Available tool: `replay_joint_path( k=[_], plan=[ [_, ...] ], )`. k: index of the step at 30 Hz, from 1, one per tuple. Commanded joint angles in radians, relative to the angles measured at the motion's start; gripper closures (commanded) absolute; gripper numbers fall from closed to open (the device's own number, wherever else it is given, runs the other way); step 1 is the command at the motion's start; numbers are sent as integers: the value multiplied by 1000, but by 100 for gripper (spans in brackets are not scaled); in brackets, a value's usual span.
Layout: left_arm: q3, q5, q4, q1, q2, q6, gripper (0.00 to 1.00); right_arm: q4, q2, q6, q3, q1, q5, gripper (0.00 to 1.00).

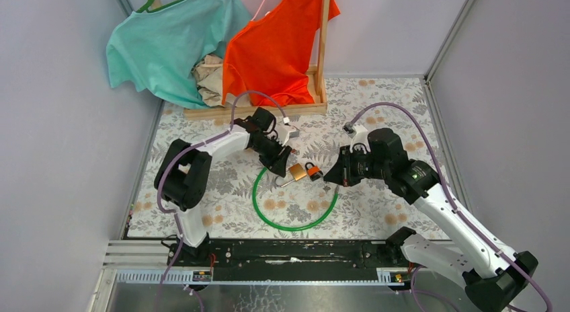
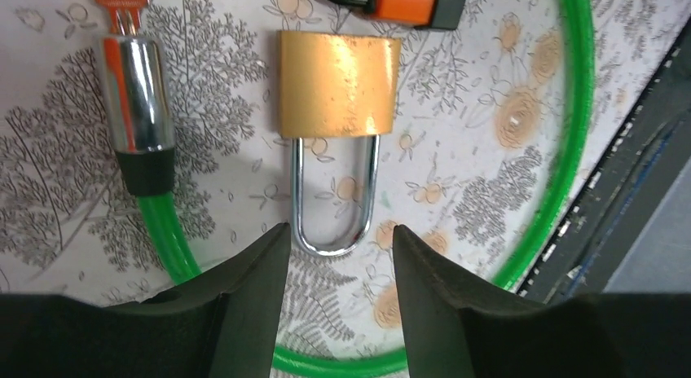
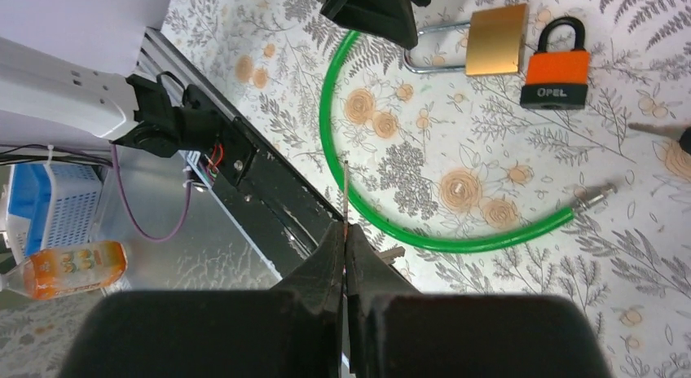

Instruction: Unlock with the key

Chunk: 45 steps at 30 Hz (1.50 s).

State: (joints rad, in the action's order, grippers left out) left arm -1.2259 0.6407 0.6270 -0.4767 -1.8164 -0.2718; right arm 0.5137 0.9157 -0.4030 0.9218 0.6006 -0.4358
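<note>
Your brass padlock lying flat, silver shackle pointing at your left gripper, released, orange padlock marked OPEL, right gripper clenched on the thin key

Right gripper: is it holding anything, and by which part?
Yes. The right gripper is shut on a thin key, seen edge-on, pinched by its near end with the blade sticking out forward.

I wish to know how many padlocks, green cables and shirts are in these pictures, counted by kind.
Padlocks: 2 (brass padlock, orange padlock)
Green cable: 1
Shirts: 2 (teal shirt, orange shirt)
Total: 5
</note>
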Motion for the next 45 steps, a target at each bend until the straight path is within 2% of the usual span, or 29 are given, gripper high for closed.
replay_joint_path(
  k=[1, 5, 8, 18, 25, 33, 40, 45],
  plan=[
    [3, -19, -115, -30, -3, -48, 44, 69, 4, 30, 61, -5, 62, 100],
    [63, -33, -49, -107, 43, -222, 44, 56, 5, 28, 55, -5, 62, 100],
    [82, -59, -12, -137, 35, -287, 46, 52, 7, 30, 62, -5, 63, 100],
    [113, -174, 42, -144, 37, -522, 49, 69, -4, 41, 68, -5, 66, 100],
    [156, -188, 49, -153, 67, -771, 47, 72, -13, 46, 75, -5, 68, 100],
    [168, -232, 33, -173, 66, -901, 48, 82, -36, 35, 87, -5, 82, 100],
    [177, -206, 122, -184, 118, -1080, 48, 113, -43, 56, 105, -6, 111, 100],
    [176, -220, 160, -213, 88, -1140, 53, 127, -44, 67, 119, -5, 133, 100]
  ],
)
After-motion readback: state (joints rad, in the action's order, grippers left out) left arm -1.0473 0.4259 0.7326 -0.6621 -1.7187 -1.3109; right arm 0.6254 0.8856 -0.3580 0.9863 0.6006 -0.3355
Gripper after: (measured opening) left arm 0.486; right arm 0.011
